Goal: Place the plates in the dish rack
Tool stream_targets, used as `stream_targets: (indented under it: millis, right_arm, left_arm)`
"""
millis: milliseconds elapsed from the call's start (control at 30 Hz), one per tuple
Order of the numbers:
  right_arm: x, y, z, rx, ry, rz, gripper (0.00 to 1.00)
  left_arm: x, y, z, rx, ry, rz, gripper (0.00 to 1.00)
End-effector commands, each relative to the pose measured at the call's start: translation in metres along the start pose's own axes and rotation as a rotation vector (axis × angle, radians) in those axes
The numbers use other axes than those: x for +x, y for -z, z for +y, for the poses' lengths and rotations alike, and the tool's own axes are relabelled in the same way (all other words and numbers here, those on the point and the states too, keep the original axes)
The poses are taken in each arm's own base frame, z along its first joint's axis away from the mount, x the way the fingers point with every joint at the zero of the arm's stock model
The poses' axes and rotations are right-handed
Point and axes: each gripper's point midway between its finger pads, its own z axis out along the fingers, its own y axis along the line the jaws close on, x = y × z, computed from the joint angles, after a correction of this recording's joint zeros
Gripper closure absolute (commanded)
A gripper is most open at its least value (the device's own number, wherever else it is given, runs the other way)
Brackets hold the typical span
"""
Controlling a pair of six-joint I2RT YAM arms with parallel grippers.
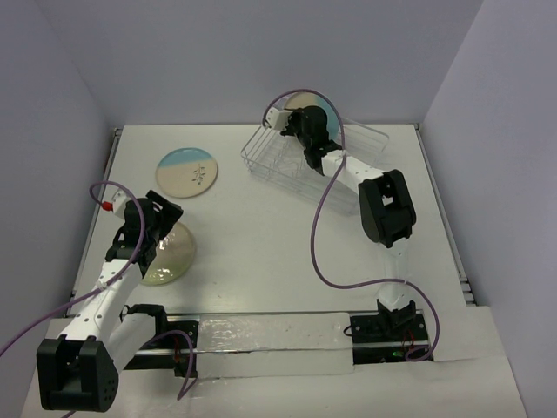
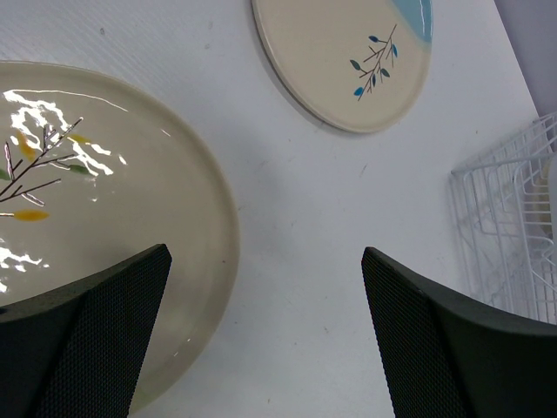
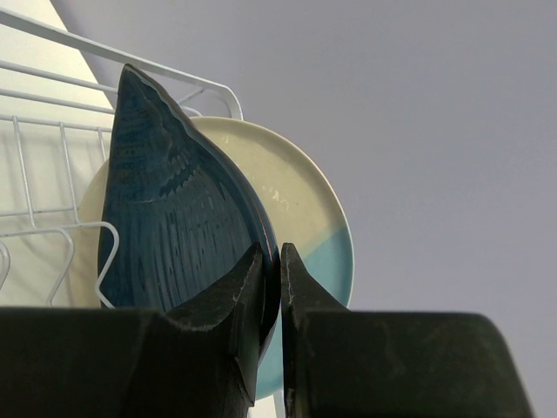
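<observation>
The wire dish rack (image 1: 277,171) stands at the back right. A cream and light blue plate (image 3: 305,205) stands upright in it. In front of that plate is the dark blue plate (image 3: 174,218), also on edge, with my right gripper (image 3: 271,261) shut on its rim. On the left, a glossy cream plate (image 1: 177,254) lies on the table. My left gripper (image 2: 265,252) hangs open over its back edge, one finger above the plate (image 2: 130,174) and the other above bare table. Another cream and blue plate with a sprig (image 1: 187,172) lies flat at the back left.
White walls close the table (image 1: 261,252) in at the back and both sides. A clear plastic strip (image 1: 270,344) lies along the near edge between the arm bases. The right arm's purple cable (image 1: 318,235) loops over the middle right. The rack's corner (image 2: 505,218) shows in the left wrist view.
</observation>
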Motion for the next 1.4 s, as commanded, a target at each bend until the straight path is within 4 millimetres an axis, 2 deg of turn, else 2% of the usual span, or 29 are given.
stream_targets:
  millis: [0,300,367,567,700,867,1033,1067,1100,1133,1267,1367]
  right_arm:
    - [0.013,-0.003,-0.019,0.062,-0.029,-0.003,1.0]
    - [0.023,-0.003,-0.01,-0.013,0.027,-0.028,1.0]
    - [0.026,-0.007,-0.002,-0.057,0.038,-0.048,1.0]
    - [0.024,-0.02,-0.004,-0.048,-0.018,-0.075,1.0]
    - [0.033,-0.024,0.014,-0.107,-0.054,-0.062,1.0]
    - [0.041,-0.017,0.032,-0.176,-0.037,-0.045,1.0]
    - [0.039,-0.004,0.019,-0.135,-0.03,-0.064,1.0]
    - [0.035,-0.001,0.008,-0.106,-0.031,-0.081,1.0]
    - [0.036,0.001,0.007,-0.103,-0.031,-0.085,1.0]
    - [0.036,0.003,-0.003,-0.081,-0.039,-0.094,1.0]
    - [0.036,0.007,-0.022,-0.064,-0.081,-0.126,1.0]
    - [0.032,0.01,-0.019,-0.115,-0.101,-0.16,1.0]
  left_arm:
    - [-0.024,0.006,-0.023,0.061,0.009,-0.059,0.01]
    - [-0.021,0.004,-0.027,0.079,0.008,-0.043,0.01]
    - [-0.02,0.003,-0.027,0.08,0.009,-0.04,0.01]
    - [-0.02,0.0,-0.029,0.078,0.007,-0.033,0.01]
    - [-0.022,-0.001,-0.03,0.073,0.001,-0.032,0.01]
    - [-0.021,-0.003,-0.031,0.072,0.0,-0.031,0.01]
    - [-0.021,-0.004,-0.034,0.081,-0.001,-0.025,0.01]
    - [-0.02,-0.004,-0.034,0.083,0.001,-0.022,0.01]
    - [-0.02,-0.004,-0.034,0.085,0.001,-0.022,0.01]
    - [-0.02,-0.005,-0.035,0.089,0.001,-0.02,0.01]
    - [-0.019,-0.006,-0.037,0.095,-0.001,-0.012,0.01]
    - [-0.02,-0.006,-0.039,0.1,0.001,-0.016,0.01]
